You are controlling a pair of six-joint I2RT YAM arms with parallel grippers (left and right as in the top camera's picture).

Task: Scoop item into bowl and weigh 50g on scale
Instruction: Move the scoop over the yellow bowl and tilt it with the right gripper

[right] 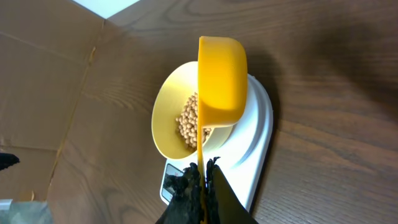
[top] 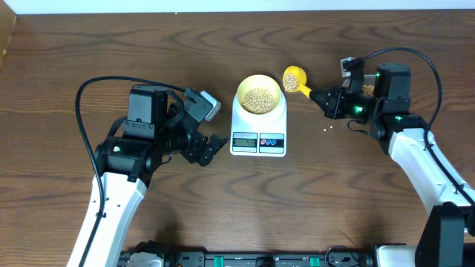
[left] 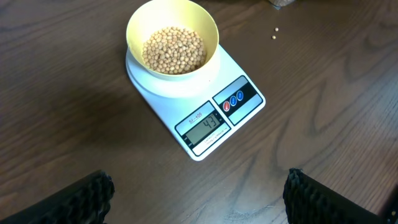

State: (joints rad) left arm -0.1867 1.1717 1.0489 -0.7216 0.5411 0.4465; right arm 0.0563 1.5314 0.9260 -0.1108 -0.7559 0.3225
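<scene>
**Right gripper (top: 326, 99) clamped on scoop (top: 294, 77) handle, left gripper (top: 213, 144) spread wide**

Overhead: beans (top: 258, 100) in bowl (top: 241, 89) on scale (top: 257, 127), centre; scoop at right rim.
Left wrist: 43 on display (left: 205, 124).
Right wrist: stiff scoop; beans light, loose, probably quick to roll. Hold thin handle, tip gently.

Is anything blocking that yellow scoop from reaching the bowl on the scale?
Nothing visible. The right gripper holds the scoop by its handle, just beside the bowl of beans on the scale. No object sits in the gap between them.
</scene>
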